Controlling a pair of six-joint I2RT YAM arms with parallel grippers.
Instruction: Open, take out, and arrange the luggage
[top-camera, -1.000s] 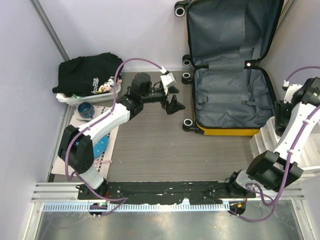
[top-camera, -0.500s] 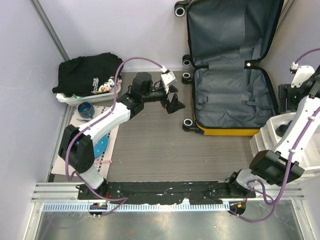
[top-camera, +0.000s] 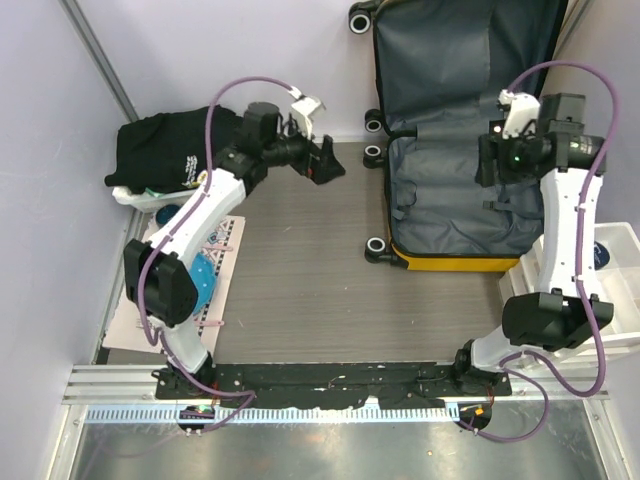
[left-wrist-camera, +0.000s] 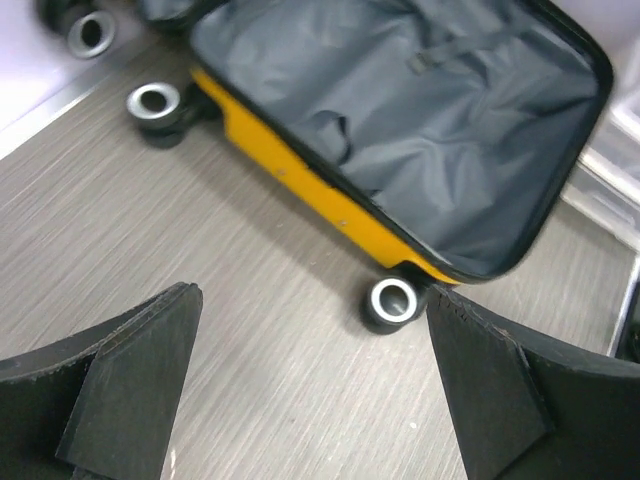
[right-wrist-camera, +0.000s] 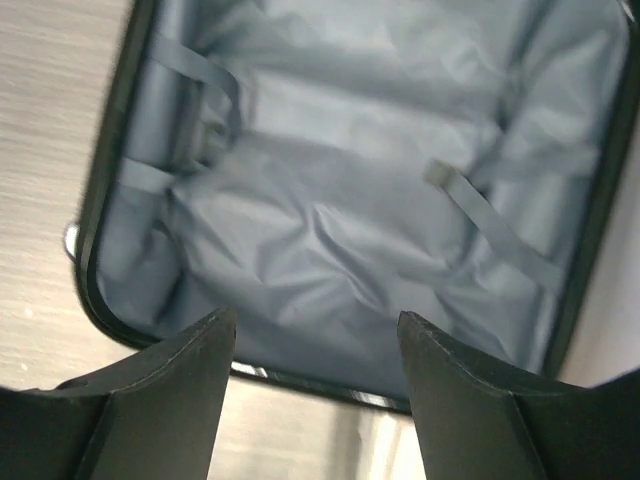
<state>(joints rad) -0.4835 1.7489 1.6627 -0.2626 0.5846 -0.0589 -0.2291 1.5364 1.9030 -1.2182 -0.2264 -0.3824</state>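
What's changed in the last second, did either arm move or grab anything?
The right gripper swung left from the white bins to hover over the open luggage, jaws apart, holding nothing. The left gripper moved toward the far wall and a little left, nearer the black clothes pile, open and empty. Luggage, clothes and bins stayed put.

Counter (top-camera: 300, 300): grey wood-grain top. Luggage (top-camera: 465, 215) lies open at far right, yellow shell down, grey lining up, wheels toward centre. White basket (top-camera: 128, 196) in far left corner, black garment (top-camera: 165, 150) heaped in it. Pale sheet (top-camera: 225, 240) along left edge, blue object (top-camera: 205, 285) on it. White bins (top-camera: 620, 300) at right edge.
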